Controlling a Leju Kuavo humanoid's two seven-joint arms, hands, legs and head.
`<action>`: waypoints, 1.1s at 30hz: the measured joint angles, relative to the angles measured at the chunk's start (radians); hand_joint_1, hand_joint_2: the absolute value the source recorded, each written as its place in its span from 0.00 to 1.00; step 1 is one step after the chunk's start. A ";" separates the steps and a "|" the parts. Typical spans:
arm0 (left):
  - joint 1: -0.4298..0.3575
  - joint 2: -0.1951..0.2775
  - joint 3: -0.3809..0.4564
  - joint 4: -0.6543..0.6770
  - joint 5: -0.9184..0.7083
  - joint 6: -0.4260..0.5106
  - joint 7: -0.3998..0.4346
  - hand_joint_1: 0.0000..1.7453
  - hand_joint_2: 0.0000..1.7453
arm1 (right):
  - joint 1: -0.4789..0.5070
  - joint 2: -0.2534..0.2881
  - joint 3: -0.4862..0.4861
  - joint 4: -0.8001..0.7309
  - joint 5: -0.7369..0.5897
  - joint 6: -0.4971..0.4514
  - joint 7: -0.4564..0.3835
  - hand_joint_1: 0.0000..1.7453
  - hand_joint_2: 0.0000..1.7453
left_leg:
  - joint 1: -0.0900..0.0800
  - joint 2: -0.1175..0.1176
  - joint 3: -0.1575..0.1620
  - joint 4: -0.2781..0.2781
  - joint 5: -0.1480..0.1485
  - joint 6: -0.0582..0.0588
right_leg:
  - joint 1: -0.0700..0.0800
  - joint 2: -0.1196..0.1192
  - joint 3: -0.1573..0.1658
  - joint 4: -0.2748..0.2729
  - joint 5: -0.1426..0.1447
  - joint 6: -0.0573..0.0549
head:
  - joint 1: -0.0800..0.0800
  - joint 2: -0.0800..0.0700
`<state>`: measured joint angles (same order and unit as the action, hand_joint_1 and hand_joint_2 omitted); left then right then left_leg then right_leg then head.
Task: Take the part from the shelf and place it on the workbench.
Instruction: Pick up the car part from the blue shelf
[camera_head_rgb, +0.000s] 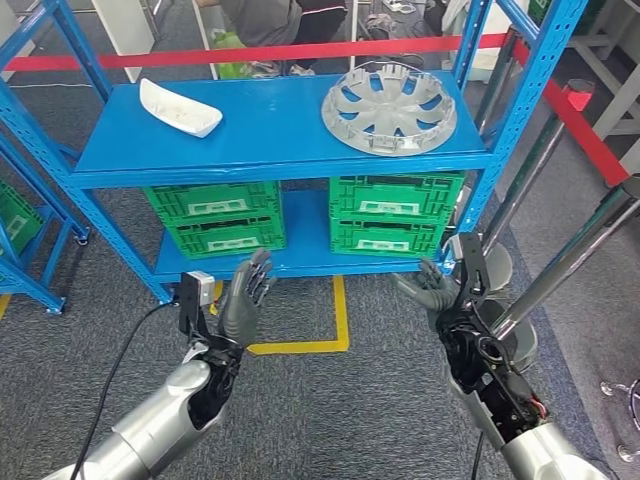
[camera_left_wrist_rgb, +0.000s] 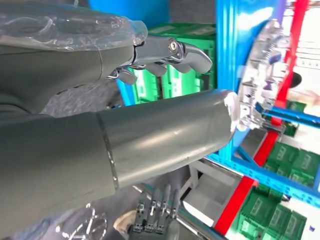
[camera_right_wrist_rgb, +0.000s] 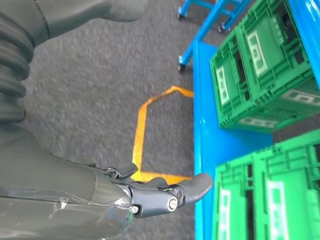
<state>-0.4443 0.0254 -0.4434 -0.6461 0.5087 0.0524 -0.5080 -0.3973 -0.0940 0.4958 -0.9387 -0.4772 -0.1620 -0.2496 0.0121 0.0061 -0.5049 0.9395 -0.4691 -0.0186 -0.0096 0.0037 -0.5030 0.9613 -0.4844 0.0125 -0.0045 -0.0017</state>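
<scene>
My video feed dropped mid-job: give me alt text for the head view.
Both hands, left hand and right hand, hang open and empty before a blue shelf. Its top level holds a silver wheel cover and a white part.

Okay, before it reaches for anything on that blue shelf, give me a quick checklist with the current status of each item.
1. Left hand empty, fingers apart: ok.
2. Right hand empty, fingers apart: ok.
3. Silver wheel cover lying flat on the top shelf, nothing on top of it: ok.
4. White part on the same shelf, apart from the wheel cover: ok.
5. Both hands raised to top shelf level: not ok, they are down by the green crates.
6. Workbench ready to receive the part: cannot tell.
</scene>
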 joint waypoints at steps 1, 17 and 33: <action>0.000 -0.001 -0.004 -0.004 -0.010 0.004 -0.006 0.00 0.00 | 0.005 0.000 0.001 -0.013 0.011 -0.006 0.000 0.00 1.00 | 0.000 0.000 0.000 0.000 0.000 0.000 | 0.000 0.000 0.000 0.000 0.000 0.000 | 0.000 0.000; 0.012 0.002 -0.015 -0.068 -0.087 0.023 -0.044 0.00 0.00 | 0.053 -0.008 0.015 -0.179 0.095 -0.041 -0.004 0.00 1.00 | 0.000 0.000 0.000 0.000 0.000 0.000 | 0.000 0.000 0.000 0.000 0.000 0.000 | 0.000 0.000; 0.024 0.012 -0.012 -0.107 -0.126 0.004 -0.023 0.00 0.00 | 0.057 -0.018 0.018 -0.239 0.160 -0.027 -0.001 0.00 1.00 | 0.000 0.000 0.000 0.000 0.000 0.000 | 0.000 0.000 0.000 0.000 0.000 0.000 | 0.000 0.000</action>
<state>-0.4200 0.0374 -0.4552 -0.7534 0.3830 0.0567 -0.5314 -0.3407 -0.1125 0.5142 -1.1780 -0.3172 -0.1887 -0.2507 0.0121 0.0060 -0.5051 0.9394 -0.4690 -0.0187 -0.0095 0.0035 -0.5031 0.9614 -0.4841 0.0126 -0.0044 -0.0016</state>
